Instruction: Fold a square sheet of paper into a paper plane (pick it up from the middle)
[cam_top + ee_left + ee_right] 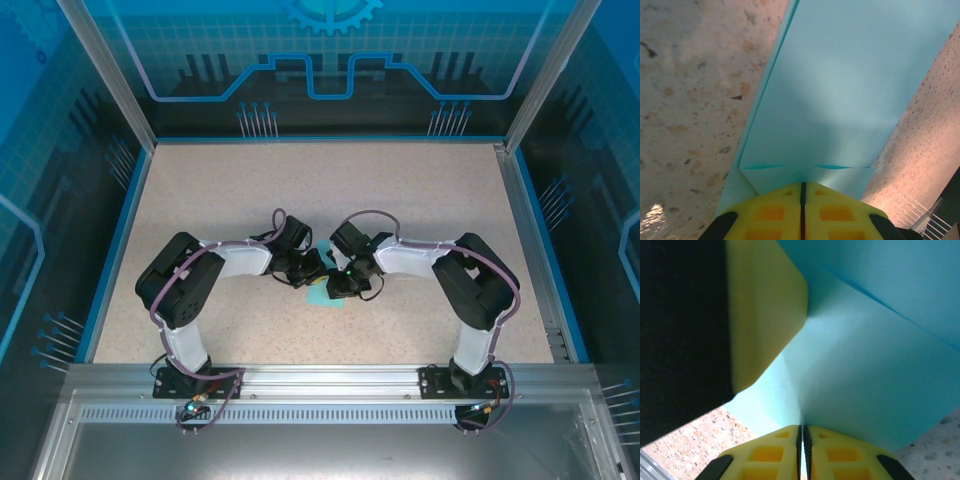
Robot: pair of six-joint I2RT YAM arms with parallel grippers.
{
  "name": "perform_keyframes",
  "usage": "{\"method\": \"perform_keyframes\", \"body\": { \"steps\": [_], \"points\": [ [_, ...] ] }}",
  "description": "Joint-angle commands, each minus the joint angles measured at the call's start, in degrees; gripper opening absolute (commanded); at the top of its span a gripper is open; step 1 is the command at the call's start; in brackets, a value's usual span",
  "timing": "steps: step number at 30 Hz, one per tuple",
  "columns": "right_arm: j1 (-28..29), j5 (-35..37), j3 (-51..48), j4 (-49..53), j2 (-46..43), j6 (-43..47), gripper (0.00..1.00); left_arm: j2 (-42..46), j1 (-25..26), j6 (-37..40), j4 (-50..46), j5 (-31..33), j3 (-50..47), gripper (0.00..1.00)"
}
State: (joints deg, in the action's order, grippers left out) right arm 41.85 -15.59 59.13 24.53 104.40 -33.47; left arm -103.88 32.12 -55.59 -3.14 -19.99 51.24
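Observation:
The square sheet of paper [322,296] is light cyan, partly folded, and lies on the speckled table between the two arms. In the left wrist view the paper [850,90] runs away from me as a long folded strip with a cross crease near my fingers. My left gripper [802,184] is shut, its yellow tips resting on the paper's near edge. My right gripper [802,427] is slightly open on the paper [875,365], and a crease rises from its tips. The left gripper's yellow finger [765,305] presses the sheet close by. From above, left gripper [310,272] and right gripper [336,283] almost touch.
The speckled beige table [250,190] stretches wide behind and beside the arms. Blue walls with metal posts [110,70] ring it. A metal rail [320,378] with both arm bases runs along the near edge.

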Motion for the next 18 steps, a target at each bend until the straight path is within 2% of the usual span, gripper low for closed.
{"method": "perform_keyframes", "body": {
  "steps": [1,11,18],
  "points": [
    [-0.56,0.04,-2.33,2.24,-0.07,-0.19,0.13,-3.70,0.76,-0.81,-5.82,3.06,-2.38,0.09],
    [-1.00,-2.19,-12.59,3.55,-7.66,1.12,0.13,-3.62,0.82,-0.61,-6.26,3.54,-2.11,0.09],
    [-2.42,-2.52,-11.26,3.21,-10.75,0.96,0.13,-3.36,0.79,-0.35,-5.93,3.03,-1.85,0.09]
  ]
}}
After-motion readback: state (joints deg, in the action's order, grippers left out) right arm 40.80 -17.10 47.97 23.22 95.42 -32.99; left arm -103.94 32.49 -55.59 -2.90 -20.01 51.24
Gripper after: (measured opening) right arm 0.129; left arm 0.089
